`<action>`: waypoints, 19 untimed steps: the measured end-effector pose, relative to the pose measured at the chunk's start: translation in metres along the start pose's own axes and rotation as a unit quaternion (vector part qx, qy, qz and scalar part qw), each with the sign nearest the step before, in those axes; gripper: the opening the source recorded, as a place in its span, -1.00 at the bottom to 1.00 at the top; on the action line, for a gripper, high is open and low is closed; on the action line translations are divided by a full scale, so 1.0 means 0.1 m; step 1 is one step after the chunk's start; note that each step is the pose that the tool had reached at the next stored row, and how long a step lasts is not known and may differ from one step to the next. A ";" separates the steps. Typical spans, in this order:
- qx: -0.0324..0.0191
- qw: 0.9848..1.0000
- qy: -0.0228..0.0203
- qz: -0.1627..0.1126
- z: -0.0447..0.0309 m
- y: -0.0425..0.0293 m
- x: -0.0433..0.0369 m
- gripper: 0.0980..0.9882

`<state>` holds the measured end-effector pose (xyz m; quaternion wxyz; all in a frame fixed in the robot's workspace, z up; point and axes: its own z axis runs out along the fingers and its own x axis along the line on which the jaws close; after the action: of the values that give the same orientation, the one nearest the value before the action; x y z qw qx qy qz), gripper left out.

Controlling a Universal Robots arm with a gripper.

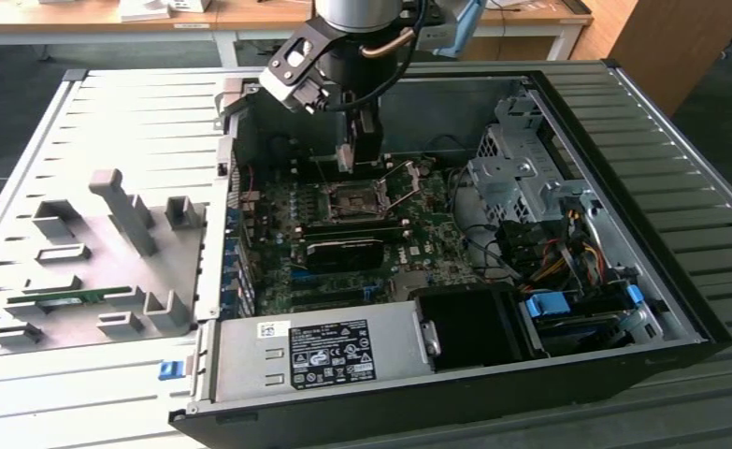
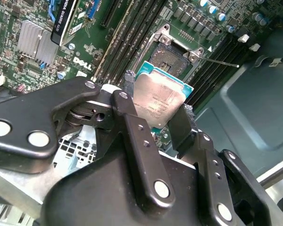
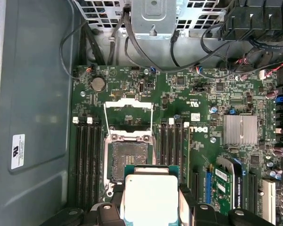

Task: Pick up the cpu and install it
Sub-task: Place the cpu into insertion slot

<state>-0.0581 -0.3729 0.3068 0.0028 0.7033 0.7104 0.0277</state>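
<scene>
The cpu [image 2: 160, 94] is clamped by its two opposite edges between the fingers [image 2: 181, 123] of the gripper [image 1: 363, 159]. It is held in the air inside the case [image 1: 624, 192], close above the socket [image 3: 127, 162] but apart from it.

In the second wrist view the chip appears a little tilted against the board [image 1: 279, 281]. If it is lowered in this pose, one corner is likely to touch first, and the fine contacts of the socket can be bent. In the first wrist view the chip is seen beside the socket and not squarely over it, so a misplaced seating is also judged possible. Only narrow edges are gripped, so a slip or a turn in the grasp cannot be excluded. The raised lever [image 2: 221, 62] stands near the path and can be struck.

The socket is open and nothing is seen in it. The case contains the board, a power supply [image 1: 322, 355] at its near end, a metal drive cage [image 1: 522, 168] on the exterior view's right, and bundles of cables. On the exterior view's left a grey tray [image 1: 104, 271] lies beside the case; a green memory stick [image 1: 73, 297] is laid in one of its slots.
</scene>
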 end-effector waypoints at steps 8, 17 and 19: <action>0.000 1.000 0.000 0.000 0.022 0.004 0.003 -0.01; 0.000 1.000 0.000 0.000 0.047 0.009 0.009 -0.01; 0.000 1.000 0.000 0.000 0.053 0.010 0.010 -0.01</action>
<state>-0.0568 -0.3717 0.3016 0.0028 0.7035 0.7102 0.0277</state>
